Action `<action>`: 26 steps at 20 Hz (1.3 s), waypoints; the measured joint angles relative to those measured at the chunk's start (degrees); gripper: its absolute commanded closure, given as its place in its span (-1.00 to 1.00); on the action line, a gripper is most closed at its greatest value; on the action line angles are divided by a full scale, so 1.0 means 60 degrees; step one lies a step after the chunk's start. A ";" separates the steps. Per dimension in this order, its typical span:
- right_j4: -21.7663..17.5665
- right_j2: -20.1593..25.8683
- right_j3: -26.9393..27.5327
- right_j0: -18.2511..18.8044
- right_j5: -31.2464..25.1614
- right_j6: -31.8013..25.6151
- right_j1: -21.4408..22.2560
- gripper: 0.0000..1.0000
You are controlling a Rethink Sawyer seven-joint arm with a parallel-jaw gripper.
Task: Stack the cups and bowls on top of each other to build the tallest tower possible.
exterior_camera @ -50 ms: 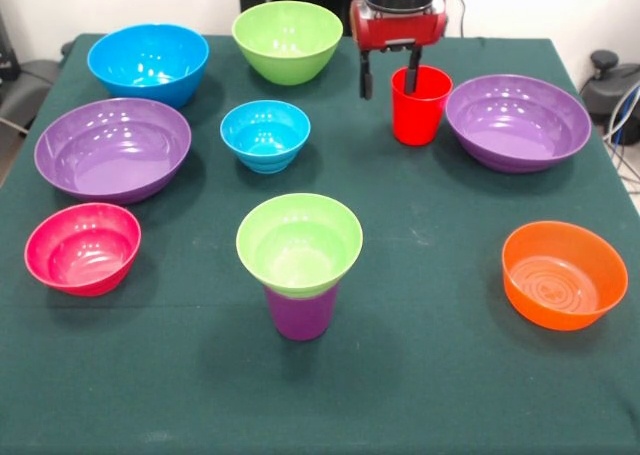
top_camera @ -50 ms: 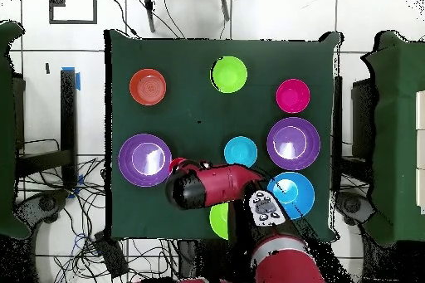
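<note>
Just under the open end effector: red cup.

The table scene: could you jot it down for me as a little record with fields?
tower so far: small green bowl seated in the purple cup
claw: open, one finger inside the red cup, the other outside its rim
red cup: upright on the table, beside a wide purple bowl
loose bowls: seven, none stacked

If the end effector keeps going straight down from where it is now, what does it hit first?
Most likely the red cup: the open end effector points down with one finger inside the cup's rim and the other just outside, so the cup's wall sits between them. Depth is uncertain.
</note>
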State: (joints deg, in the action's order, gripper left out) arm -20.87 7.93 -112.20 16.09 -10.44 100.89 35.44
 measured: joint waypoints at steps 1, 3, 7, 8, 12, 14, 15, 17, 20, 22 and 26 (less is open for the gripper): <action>-0.0001 -0.0001 -0.0001 -0.0005 0.0025 0.0000 -0.0033 -1.00; -0.0001 0.0001 -0.0001 -0.0018 0.0100 0.0000 -0.0129 -1.00; 0.0001 0.0001 0.0001 -0.0022 0.0204 0.0000 -0.0214 -1.00; 0.0001 -0.0001 0.0002 -0.0023 0.0232 0.0000 -0.0215 -1.00; 0.0001 -0.0002 0.0002 -0.0035 0.0317 0.0000 -0.0214 -1.00; 0.0001 -0.0003 0.0002 -0.0051 0.0399 0.0000 -0.0219 1.00; 0.0001 -0.0003 0.0002 -0.0051 0.0406 0.0000 -0.0219 1.00; 0.0001 -0.0003 0.0003 -0.0050 0.0430 0.0000 -0.0220 1.00; 0.0001 -0.0002 0.0005 -0.0050 0.0453 0.0000 -0.0219 1.00; 0.0001 -0.0002 0.0005 -0.0048 0.0453 0.0000 -0.0219 1.00; 0.0001 0.0001 0.0005 -0.0031 0.0453 0.0000 -0.0219 1.00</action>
State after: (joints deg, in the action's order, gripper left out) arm -20.86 7.93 -112.17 15.90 -7.72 100.89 34.13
